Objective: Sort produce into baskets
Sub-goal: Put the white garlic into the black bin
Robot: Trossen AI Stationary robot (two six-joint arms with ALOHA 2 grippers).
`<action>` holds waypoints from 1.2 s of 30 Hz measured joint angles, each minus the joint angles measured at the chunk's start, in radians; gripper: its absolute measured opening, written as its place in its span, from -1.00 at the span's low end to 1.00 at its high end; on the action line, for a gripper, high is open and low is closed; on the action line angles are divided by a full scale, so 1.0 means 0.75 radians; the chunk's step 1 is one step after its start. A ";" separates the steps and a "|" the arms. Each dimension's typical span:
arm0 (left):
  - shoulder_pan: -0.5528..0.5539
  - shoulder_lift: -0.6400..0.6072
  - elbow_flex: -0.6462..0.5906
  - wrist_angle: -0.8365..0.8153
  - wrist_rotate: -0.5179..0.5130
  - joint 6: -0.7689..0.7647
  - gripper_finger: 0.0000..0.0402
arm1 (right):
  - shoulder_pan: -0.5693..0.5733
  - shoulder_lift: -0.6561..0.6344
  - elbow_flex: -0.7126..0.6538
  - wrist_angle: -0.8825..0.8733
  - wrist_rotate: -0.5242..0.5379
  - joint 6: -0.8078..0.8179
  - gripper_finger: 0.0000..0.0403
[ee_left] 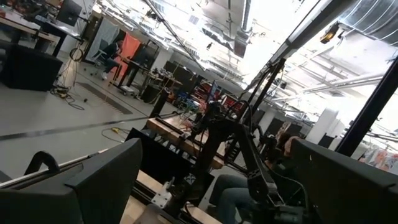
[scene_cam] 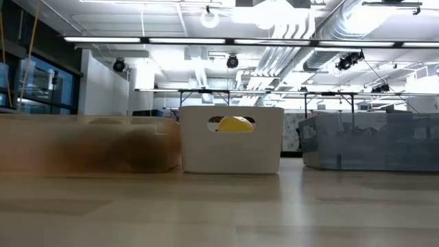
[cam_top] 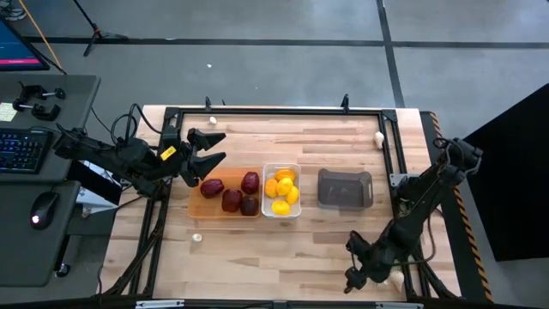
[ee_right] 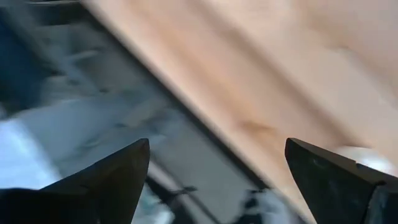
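Note:
Several dark red pieces [cam_top: 232, 196] lie in the orange tray [cam_top: 196, 206]. Several yellow lemons [cam_top: 282, 190] fill the white bin [cam_top: 298, 169]; one lemon [scene_cam: 235, 124] shows through the bin's handle hole in the low view. The dark grey bin [cam_top: 345, 189] holds nothing I can see. White garlic bulbs lie on the table at the far left [cam_top: 212, 121], far right [cam_top: 378, 136], near left [cam_top: 196, 238] and near right [cam_top: 396, 276]. My left gripper [cam_top: 216, 148] is open and empty beside the tray's far left corner. My right gripper [cam_top: 350, 260] is open and empty near the table's front edge.
A black frame [cam_top: 274, 110] runs around the wooden table top. A desk with keyboard [cam_top: 21, 150] and mouse [cam_top: 43, 209] stands to the left. Bare wood lies between the bins and the near edge. A seated person [ee_left: 233, 193] shows in the room beyond.

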 joint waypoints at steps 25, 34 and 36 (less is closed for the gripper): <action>0.000 0.000 0.000 -0.001 0.000 0.001 0.98 | 0.006 0.452 0.187 -0.537 -0.508 -0.048 0.72; 0.000 0.000 0.000 0.000 0.000 0.001 0.98 | 0.013 0.456 0.187 -0.527 -0.501 -0.058 0.16; 0.000 0.000 0.000 0.000 0.000 0.000 0.98 | 0.013 0.456 0.187 -0.527 -0.499 -0.058 0.00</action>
